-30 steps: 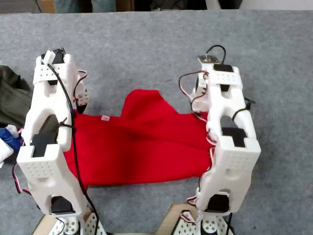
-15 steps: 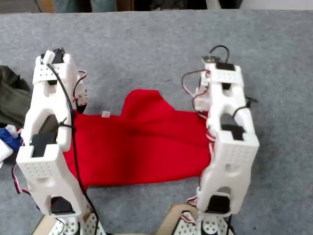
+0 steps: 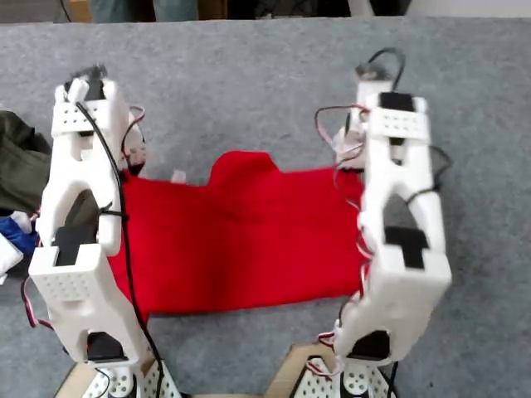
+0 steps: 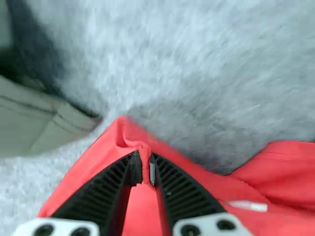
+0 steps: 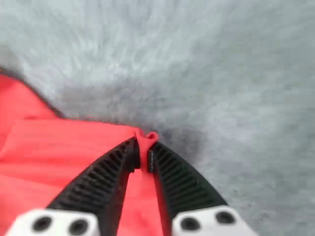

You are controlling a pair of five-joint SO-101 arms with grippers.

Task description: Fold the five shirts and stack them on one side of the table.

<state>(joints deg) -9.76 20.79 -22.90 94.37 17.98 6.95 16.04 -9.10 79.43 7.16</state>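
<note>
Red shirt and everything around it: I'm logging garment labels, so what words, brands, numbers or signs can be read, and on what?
No text can be read.
White tag on the red shirt: too small and blurred to read.
Grey table cover: no print shows on it.

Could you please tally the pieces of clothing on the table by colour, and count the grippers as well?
red shirt: 1
dark green garment: 1
blue garment: 1 (the white cloth beside it may be part of it; not counted)
Grippers: 2, the left gripper and the right gripper, each clamped on the red shirt
Total: 5
</note>
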